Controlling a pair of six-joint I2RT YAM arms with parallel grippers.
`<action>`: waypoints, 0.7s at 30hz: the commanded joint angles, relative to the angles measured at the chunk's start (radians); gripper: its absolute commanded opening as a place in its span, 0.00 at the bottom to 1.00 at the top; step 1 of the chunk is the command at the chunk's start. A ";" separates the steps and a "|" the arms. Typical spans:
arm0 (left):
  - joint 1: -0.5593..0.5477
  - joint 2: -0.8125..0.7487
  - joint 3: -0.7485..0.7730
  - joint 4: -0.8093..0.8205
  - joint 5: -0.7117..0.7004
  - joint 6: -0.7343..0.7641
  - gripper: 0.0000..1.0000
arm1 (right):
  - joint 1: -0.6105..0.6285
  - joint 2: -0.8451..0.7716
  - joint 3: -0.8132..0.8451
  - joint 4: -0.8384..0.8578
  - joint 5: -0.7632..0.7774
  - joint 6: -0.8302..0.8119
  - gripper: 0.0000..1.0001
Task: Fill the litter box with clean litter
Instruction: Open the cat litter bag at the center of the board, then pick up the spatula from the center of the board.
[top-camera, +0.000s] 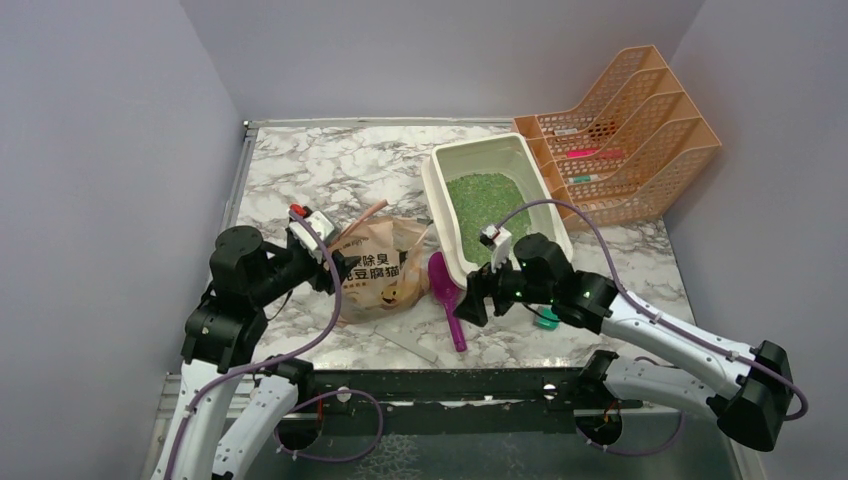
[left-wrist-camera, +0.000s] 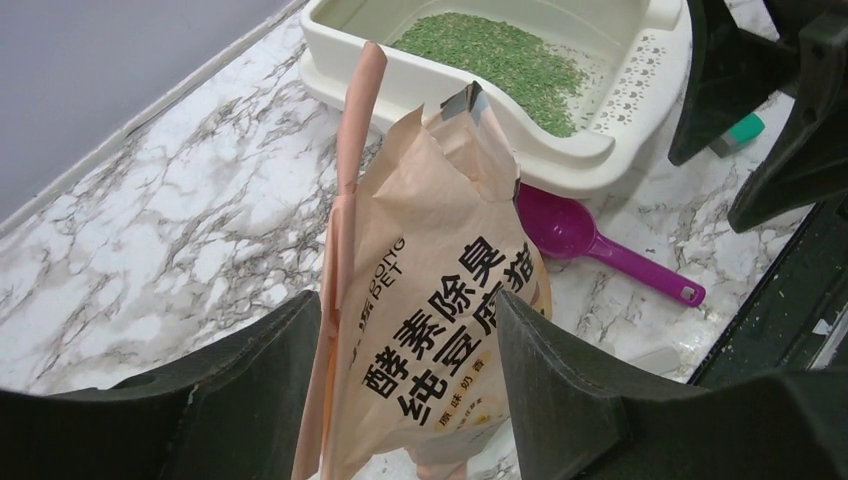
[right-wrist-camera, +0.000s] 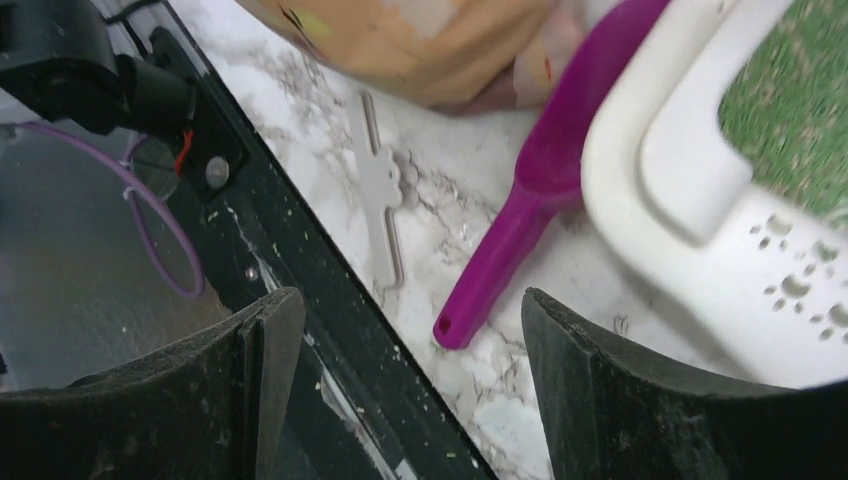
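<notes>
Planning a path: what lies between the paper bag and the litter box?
The magenta scoop lies between the paper bag and the litter box, its bowl close to the box's wall. The top view shows it best.

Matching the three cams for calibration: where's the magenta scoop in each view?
Top external: scoop lower centre, lying between the paper bag and the litter box.
Left wrist: scoop right of centre, just below the box's near wall.
Right wrist: scoop centre, handle pointing down-left.
Shared landmark: the litter box's cream rim, beside the scoop in all three.
</notes>
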 joint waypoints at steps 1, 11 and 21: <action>-0.001 0.000 0.045 0.062 -0.041 -0.057 0.67 | 0.020 -0.026 -0.031 -0.061 0.008 0.096 0.82; -0.001 -0.006 0.103 0.077 -0.111 -0.171 0.76 | 0.337 0.092 -0.012 -0.134 0.505 0.250 0.74; -0.001 -0.038 0.095 0.082 -0.137 -0.274 0.99 | 0.426 0.325 0.004 -0.030 0.741 0.358 0.68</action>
